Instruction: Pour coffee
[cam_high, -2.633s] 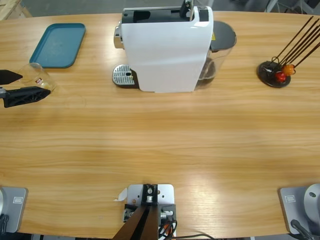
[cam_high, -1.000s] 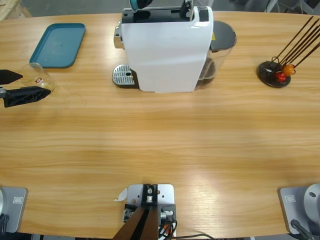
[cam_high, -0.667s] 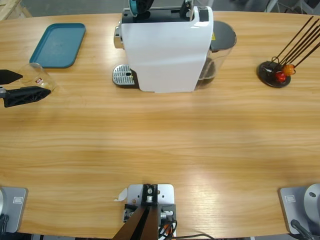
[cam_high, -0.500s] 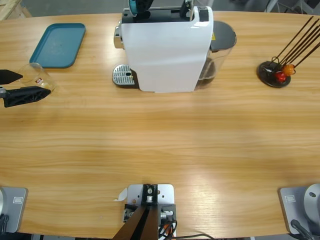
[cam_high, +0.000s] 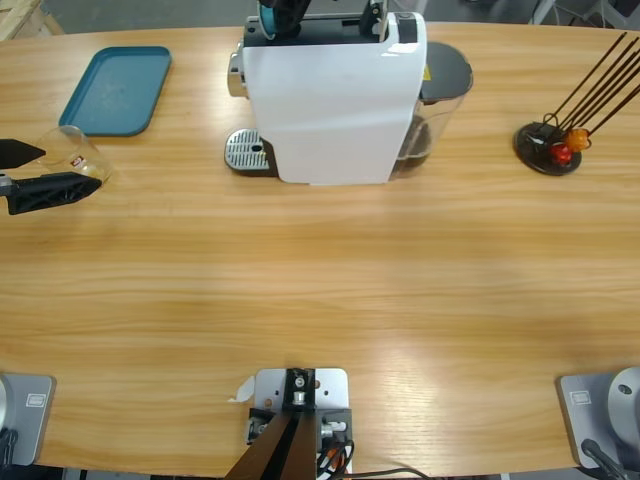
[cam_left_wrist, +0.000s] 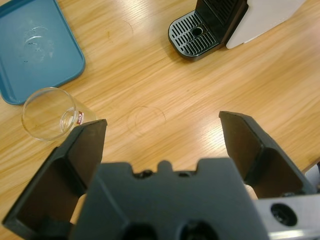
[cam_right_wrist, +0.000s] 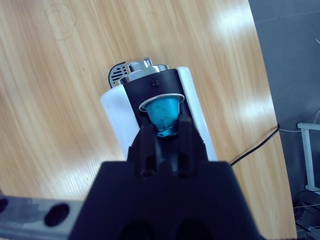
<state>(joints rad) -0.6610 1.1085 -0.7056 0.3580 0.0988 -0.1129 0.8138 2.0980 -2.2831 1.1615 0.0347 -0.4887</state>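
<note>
A clear glass tumbler (cam_high: 80, 153) with a small red mark stands on the table at the far left, beside the teal tray. It holds no coffee. My left gripper (cam_high: 70, 168) hovers there, open and holding nothing. In the left wrist view the tumbler (cam_left_wrist: 47, 114) sits just beyond the left jaw of that gripper (cam_left_wrist: 162, 125), outside the gap. My right gripper (cam_right_wrist: 165, 131) is shut on a blue capsule (cam_right_wrist: 162, 116) just over the open top slot of the white coffee machine (cam_right_wrist: 195, 107). In the high view the capsule (cam_high: 268, 12) shows at the machine's top (cam_high: 330, 100).
A teal tray (cam_high: 115, 90) lies at the back left. The machine's slotted drip tray (cam_high: 248, 152) faces left, with bare wood between it and the tumbler. A dark base holding thin sticks (cam_high: 548, 140) stands at the far right.
The right gripper with the blue capsule has come in from the top edge and moved down onto the machine's top. The left gripper and the tumbler have not moved.
</note>
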